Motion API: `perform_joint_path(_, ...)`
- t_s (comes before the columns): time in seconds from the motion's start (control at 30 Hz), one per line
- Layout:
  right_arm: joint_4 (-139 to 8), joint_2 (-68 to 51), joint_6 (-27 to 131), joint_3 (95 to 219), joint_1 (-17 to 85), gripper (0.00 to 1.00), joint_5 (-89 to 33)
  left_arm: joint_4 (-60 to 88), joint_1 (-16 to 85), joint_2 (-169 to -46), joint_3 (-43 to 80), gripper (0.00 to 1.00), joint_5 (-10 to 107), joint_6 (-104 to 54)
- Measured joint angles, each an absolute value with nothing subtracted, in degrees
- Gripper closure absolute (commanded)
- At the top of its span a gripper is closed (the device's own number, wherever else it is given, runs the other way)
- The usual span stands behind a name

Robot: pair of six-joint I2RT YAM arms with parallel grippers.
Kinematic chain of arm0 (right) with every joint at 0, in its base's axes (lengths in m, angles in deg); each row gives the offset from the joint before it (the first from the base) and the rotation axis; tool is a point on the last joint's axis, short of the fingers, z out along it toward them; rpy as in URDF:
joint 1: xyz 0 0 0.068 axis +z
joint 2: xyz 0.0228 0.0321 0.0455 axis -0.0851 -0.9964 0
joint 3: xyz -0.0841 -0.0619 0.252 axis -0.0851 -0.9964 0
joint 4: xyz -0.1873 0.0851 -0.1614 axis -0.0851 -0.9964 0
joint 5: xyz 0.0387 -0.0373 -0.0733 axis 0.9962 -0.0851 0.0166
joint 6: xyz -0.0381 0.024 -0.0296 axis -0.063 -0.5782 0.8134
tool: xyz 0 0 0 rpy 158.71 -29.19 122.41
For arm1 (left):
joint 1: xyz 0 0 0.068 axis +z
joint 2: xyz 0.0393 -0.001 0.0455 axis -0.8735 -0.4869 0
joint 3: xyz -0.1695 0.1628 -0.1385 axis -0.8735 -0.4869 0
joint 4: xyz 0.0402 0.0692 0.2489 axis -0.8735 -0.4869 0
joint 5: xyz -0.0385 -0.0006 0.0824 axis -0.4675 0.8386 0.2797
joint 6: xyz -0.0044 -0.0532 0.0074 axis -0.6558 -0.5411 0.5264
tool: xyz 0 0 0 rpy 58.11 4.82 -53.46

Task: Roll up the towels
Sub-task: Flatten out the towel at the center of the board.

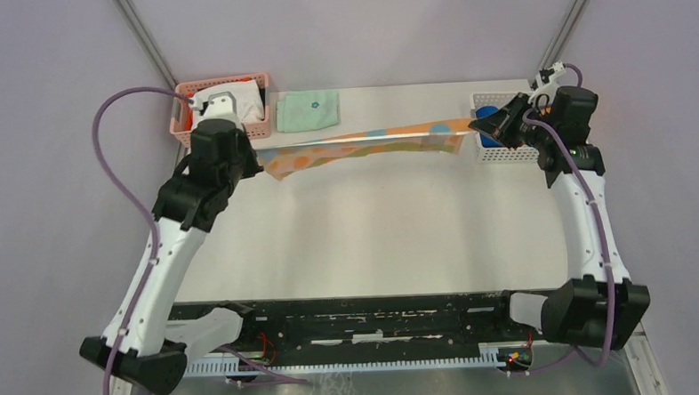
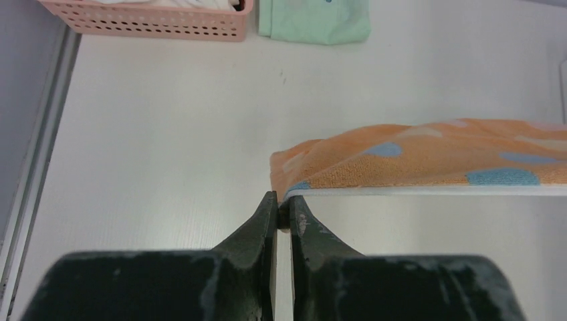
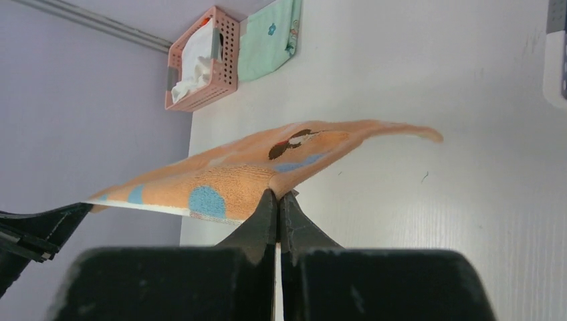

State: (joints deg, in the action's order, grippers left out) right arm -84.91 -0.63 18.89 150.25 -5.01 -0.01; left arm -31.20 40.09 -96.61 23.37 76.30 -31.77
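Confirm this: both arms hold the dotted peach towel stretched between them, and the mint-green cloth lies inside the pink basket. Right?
One slip: the mint-green cloth lies on the table beside the pink basket, not inside it, as the top external view shows. The rest holds.

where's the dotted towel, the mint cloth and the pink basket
dotted towel [image 1: 370, 143], top view, middle of the stretched span
mint cloth [image 1: 306, 110], top view, its centre
pink basket [image 1: 234, 79], top view, far rim
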Motion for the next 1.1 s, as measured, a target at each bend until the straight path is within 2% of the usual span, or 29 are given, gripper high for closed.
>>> perform_joint_path(0.27, -95.6, 15.5, 23.1, 147.7, -5.0, 0.98, 4.0, -35.6, 39.9, -80.0, 21.7, 0.97, 75.4, -31.5)
perform_joint_path(0.43, -98.3, 16.4, 23.4, 145.6, -5.0, 0.97, 4.5, -36.6, 39.9, -77.4, 16.5, 0.97, 74.7, -31.6)
perform_joint_path(0.57, -96.4, 8.3, 23.4, 143.6, -5.0, 0.96, 2.9, -35.1, 39.9, -86.7, 12.0, 0.97, 74.7, -31.8)
perform_joint_path(0.8, -88.9, -18.5, 24.7, 143.8, -5.0, 0.94, -1.4, -28.1, 40.1, -111.6, 10.7, 0.97, 74.2, -31.8)
perform_joint_path(1.0, -86.2, -30.9, 26.6, 149.9, -4.9, 0.93, -3.2, -25.1, 40.8, -128.9, 22.5, 0.97, 74.9, -30.7)
perform_joint_path(1.1, -85.8, -32.5, 28.1, 153.6, -4.9, 0.92, -3.7, -23.6, 40.9, -131.7, 25.2, 0.97, 75.3, -29.7)
